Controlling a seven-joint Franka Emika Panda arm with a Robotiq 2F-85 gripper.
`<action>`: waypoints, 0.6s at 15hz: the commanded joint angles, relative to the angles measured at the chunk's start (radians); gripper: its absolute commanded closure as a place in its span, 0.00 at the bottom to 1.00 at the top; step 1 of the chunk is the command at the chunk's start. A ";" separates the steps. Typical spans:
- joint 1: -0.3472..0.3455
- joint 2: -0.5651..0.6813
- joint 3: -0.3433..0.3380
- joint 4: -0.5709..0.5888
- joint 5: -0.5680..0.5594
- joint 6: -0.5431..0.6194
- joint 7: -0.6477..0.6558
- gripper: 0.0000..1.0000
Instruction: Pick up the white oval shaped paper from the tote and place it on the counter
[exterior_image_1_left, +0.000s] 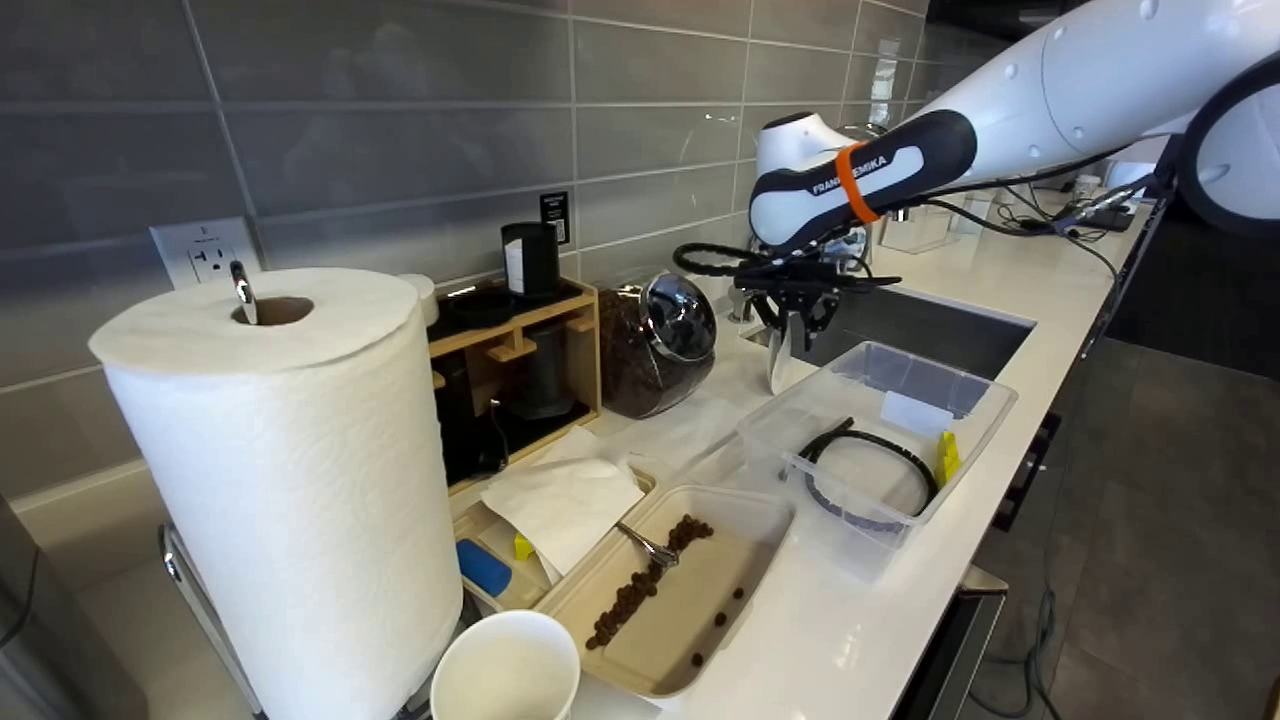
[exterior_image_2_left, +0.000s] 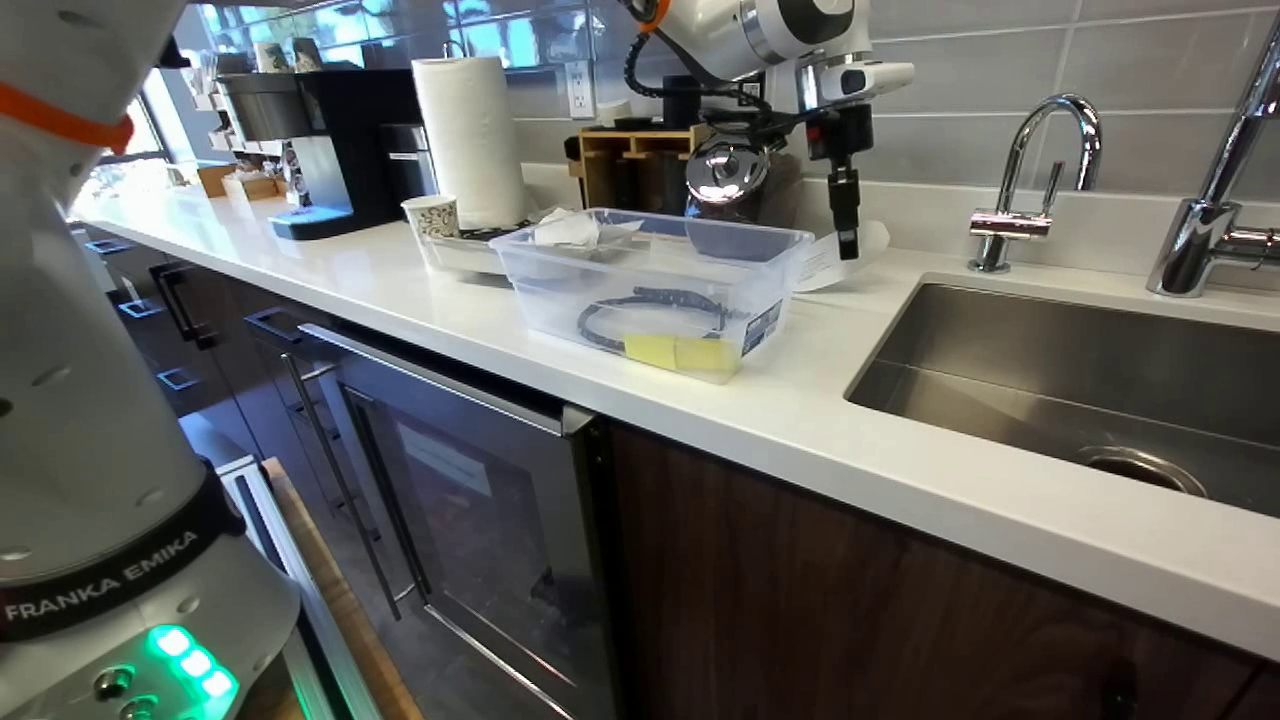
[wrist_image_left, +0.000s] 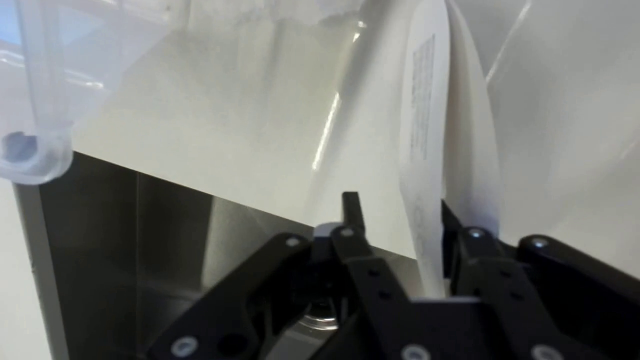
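In an exterior view, the jaws point down over the desk (exterior_image_1_left: 820, 640), and the white oval paper (exterior_image_1_left: 781, 358) stands slightly tilted beneath them, its lower end at the desk, just outside the clear tote (exterior_image_1_left: 930, 383) and near a glass jar (exterior_image_1_left: 650, 345). A coiled black cable (exterior_image_1_left: 910, 458) and a yellow piece (exterior_image_1_left: 947, 460) lie in the tote.

In an exterior view, the jaws hang in front of the curved paper, between the tote and a small tap (exterior_image_2_left: 1010, 222) by the sink (exterior_image_2_left: 1050, 400); their opening cannot be told from this angle.

In the wrist view, the jaws are part-way apart, with the curled paper upright between them. One side overlaps it, touching or not I cannot tell; a gap shows opposite. Small print runs along the paper.
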 joint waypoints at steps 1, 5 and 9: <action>0.005 -0.039 -0.004 -0.019 -0.036 0.008 -0.067 0.31; -0.003 -0.098 0.000 -0.049 -0.041 0.027 -0.163 0.02; -0.009 -0.143 0.003 -0.070 -0.039 0.033 -0.250 0.00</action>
